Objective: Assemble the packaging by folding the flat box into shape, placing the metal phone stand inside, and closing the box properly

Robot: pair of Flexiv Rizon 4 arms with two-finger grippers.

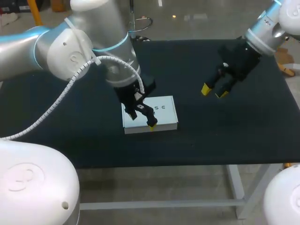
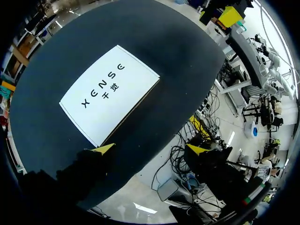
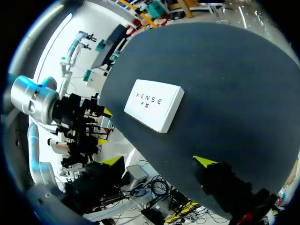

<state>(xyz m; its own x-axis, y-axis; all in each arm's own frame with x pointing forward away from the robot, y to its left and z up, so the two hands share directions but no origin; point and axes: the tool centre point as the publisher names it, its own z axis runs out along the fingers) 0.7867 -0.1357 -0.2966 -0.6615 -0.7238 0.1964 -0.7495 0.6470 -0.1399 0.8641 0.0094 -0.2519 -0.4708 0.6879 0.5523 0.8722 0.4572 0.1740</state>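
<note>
Box (image 1: 164,108) mid-frame looks light, stiff card, kinda slick; I'd pinch long edges. Left end effector (image 2: 150,150) above it, right end effector (image 1: 213,92) upper right: both spread, empty.

Bright even overhead light, faint shadows on the dark table (image 1: 234,136) (mild glare off the white box (image 1: 166,112))

Box (image 1: 165,111) left part behind L tool (image 1: 143,120)

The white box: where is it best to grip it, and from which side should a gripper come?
Likely from above, pinching its two long side walls across the shorter width: the white box lies flat and closed, so only its low walls offer opposing faces.
</note>
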